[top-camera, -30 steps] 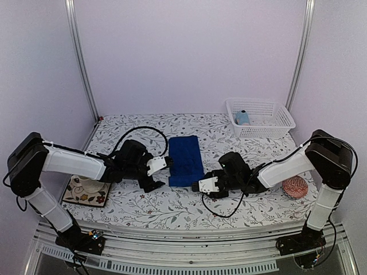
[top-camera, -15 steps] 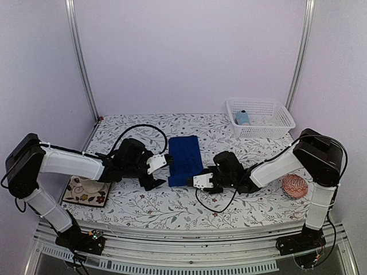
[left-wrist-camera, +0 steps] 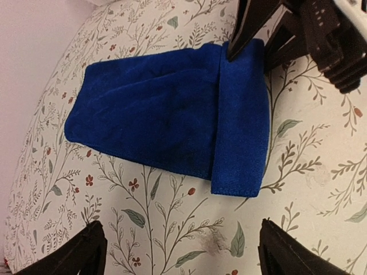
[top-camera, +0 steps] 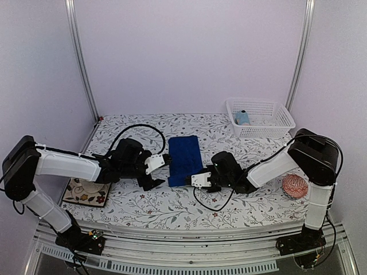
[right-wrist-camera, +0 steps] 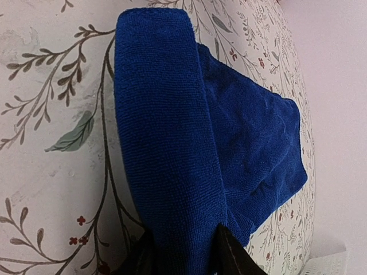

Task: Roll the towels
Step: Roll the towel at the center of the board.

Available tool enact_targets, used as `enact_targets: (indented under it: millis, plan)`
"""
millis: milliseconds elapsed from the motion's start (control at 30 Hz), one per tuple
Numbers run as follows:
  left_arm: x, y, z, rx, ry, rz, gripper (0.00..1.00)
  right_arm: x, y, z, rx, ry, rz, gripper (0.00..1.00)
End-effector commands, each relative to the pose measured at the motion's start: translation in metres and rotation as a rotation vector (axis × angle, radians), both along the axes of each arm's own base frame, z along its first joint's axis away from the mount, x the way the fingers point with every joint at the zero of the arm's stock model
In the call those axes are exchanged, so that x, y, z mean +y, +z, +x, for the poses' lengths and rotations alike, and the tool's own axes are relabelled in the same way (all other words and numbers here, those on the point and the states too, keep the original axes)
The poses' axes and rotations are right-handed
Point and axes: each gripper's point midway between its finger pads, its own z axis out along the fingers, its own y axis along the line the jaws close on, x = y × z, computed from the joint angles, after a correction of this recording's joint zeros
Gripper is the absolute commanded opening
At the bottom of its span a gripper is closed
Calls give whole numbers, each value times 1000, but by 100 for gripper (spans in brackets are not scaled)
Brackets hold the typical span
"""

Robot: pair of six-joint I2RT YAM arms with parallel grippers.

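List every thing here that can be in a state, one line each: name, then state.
royal-blue towel: flat on the table, near end folded over once, not rolled yet.
light-blue towel: in the basket; rolled or not, too small to tell.
basket: upright, light-blue towel inside.
left gripper: open, beside the royal-blue towel, holding nothing.
right gripper: shut on the royal-blue towel's folded end.
ball: resting on the table, untouched.

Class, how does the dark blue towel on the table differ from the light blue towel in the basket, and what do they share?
The dark blue towel lies spread on the table, near end folded over; the light blue towel sits as a small bundle in the white basket. The dark one looks much bigger and deeper in colour than the light one. Both are blue cloths.
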Motion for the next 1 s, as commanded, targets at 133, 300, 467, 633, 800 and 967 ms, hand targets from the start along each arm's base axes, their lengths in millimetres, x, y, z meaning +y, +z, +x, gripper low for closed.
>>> enact_targets:
  millis: [133, 300, 467, 633, 800, 967]
  plan:
    - [-4, 15, -7, -42, -36, -38, 92, -10, -38, -10, 103, -9, -110, 6]
    - [-4, 16, -12, -43, -57, -41, 93, -8, -31, -22, 201, 15, -123, 3]
    - [-2, 12, -20, -40, -94, -33, 93, -12, -25, -40, 368, 9, -134, 3]
    - [-5, 6, -39, -41, -193, -28, 93, -16, -9, -56, 514, 37, -74, 3]
    - [-8, -5, -43, -25, -223, -15, 92, -16, 6, -57, 599, 50, -24, 2]
    - [-24, -16, -45, 14, -260, 0, 90, -15, 8, -59, 660, 55, 0, 3]
